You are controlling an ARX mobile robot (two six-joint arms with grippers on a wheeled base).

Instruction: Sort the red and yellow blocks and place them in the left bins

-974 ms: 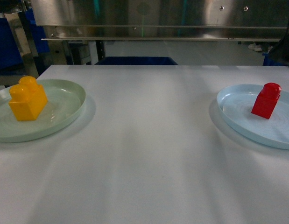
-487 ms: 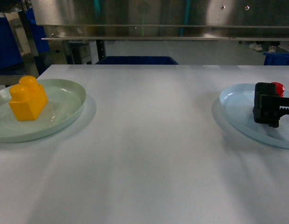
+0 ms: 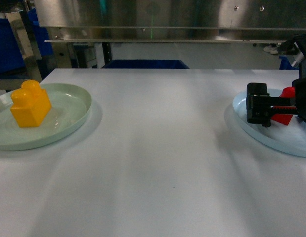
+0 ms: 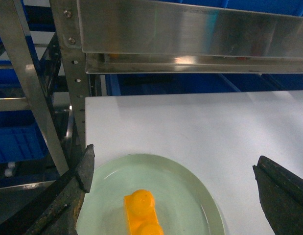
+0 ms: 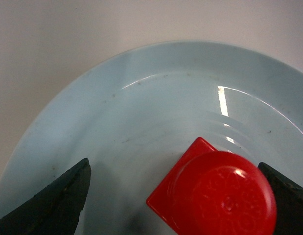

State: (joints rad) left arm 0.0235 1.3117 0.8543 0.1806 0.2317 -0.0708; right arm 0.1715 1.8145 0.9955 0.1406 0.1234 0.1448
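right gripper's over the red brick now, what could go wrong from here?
1. In the right wrist view the red block sits off-centre, near one finger of the open right gripper; closing may push or tip it.
2. The pale blue plate looks glossy, so the block may slide rather than seat.

The right pincer point(image 3: 264, 109) is seen to be matte black throughout, with a blocky rectangular finger end and a toothed rack along its slim bar. Dark wedge-shaped fingers point(image 4: 68, 196) of the left pincer point(image 4: 175, 196) are noted, scuffed and worn at their edges. Similar black, rough-textured fingertips point(image 5: 53, 200) are recorded in the right wrist view.
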